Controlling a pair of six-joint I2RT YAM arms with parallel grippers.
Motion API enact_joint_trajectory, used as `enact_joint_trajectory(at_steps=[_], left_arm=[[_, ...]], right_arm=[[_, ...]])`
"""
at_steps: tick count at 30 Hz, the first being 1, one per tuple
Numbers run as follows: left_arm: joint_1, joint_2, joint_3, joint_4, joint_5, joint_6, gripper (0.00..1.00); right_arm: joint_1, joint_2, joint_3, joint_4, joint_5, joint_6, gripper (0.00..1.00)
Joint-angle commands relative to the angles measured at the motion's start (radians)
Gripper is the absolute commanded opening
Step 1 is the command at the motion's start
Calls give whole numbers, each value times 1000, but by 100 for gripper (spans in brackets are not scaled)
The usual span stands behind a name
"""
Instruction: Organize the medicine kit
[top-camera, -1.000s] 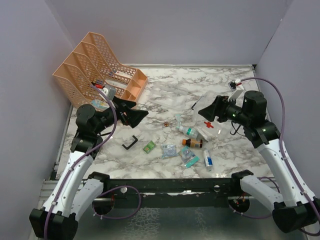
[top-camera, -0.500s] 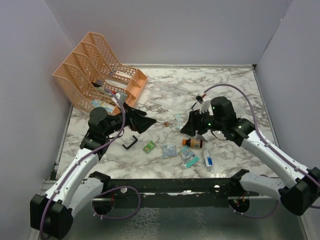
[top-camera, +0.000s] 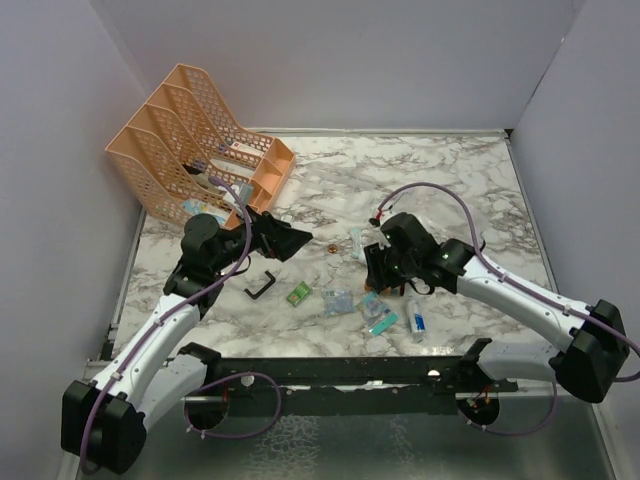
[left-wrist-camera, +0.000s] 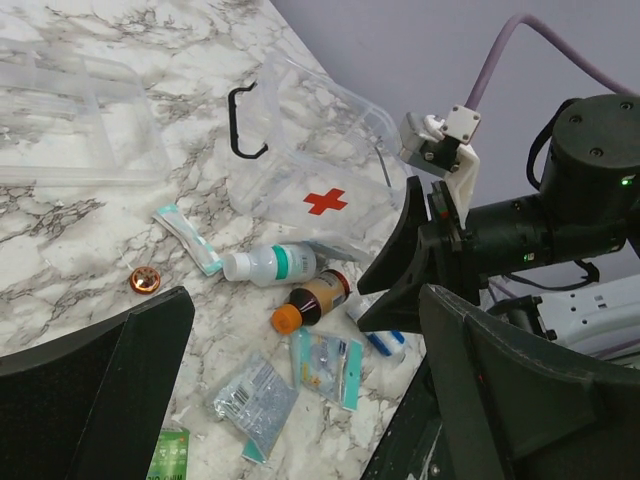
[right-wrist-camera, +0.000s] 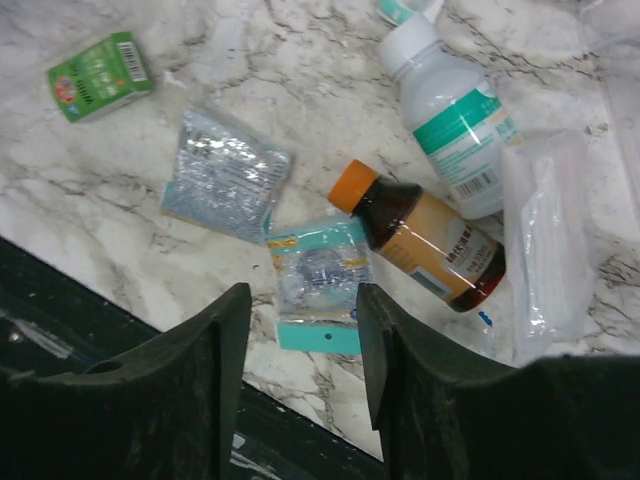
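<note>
- One peach rack (top-camera: 190, 130) is counted, set at 10 o'clock on the table (top-camera: 450, 180).
- One clear kit box (left-wrist-camera: 320, 170), marked with a red cross, is seen at 12 o'clock of the loose medicines.
- The right gripper (right-wrist-camera: 302, 295) is partly open and empty above those medicines. A pick is judged to be in hand, so a descent and a closing on one item is called for next.
- The left gripper (left-wrist-camera: 305, 300) is spread open, with nothing held.
- Two bottles are counted: a brown bottle (right-wrist-camera: 430, 240), with a white bottle (right-wrist-camera: 455, 125) at its 12 o'clock.
- In the right wrist view, one teal sachet (right-wrist-camera: 315, 280) is counted at 8 o'clock of the brown bottle. One silver blister pack (right-wrist-camera: 225, 185) and one green box (right-wrist-camera: 100, 75) are counted toward 10 o'clock.
</note>
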Motion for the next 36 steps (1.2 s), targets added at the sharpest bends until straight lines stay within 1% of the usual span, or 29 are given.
enact_joint_trajectory(at_steps=[1, 5, 9, 13, 15, 18, 21, 28, 31, 33, 36], left_arm=[[-2, 12, 6, 26, -44, -14, 99], [-2, 8, 6, 14, -64, -10, 99], [-2, -6, 2, 0, -83, -3, 99], [-2, -11, -3, -6, -91, -3, 99], [-3, -9, -4, -6, -89, -5, 99], [-2, -4, -3, -4, -84, -6, 99], [-3, 2, -3, 1, -84, -7, 99], [-2, 16, -7, 7, -87, -11, 99], [-2, 18, -7, 7, -89, -12, 99], [-2, 19, -6, 4, -93, -10, 99], [-1, 20, -4, -5, -97, -5, 99]], right_arm=[[9, 60, 24, -66, 175, 39, 51], [9, 141, 54, -117, 234, 52, 57], [10, 185, 57, -121, 223, 45, 59], [10, 209, 61, -122, 245, 38, 65], [9, 231, 70, -128, 266, 37, 65], [9, 275, 89, -168, 345, 82, 65], [10, 300, 84, -154, 327, 71, 65], [10, 306, 59, -84, 180, 42, 64], [9, 317, 58, -59, 139, 40, 59], [10, 335, 59, -43, 124, 45, 54], [10, 364, 63, -11, 104, 58, 50]])
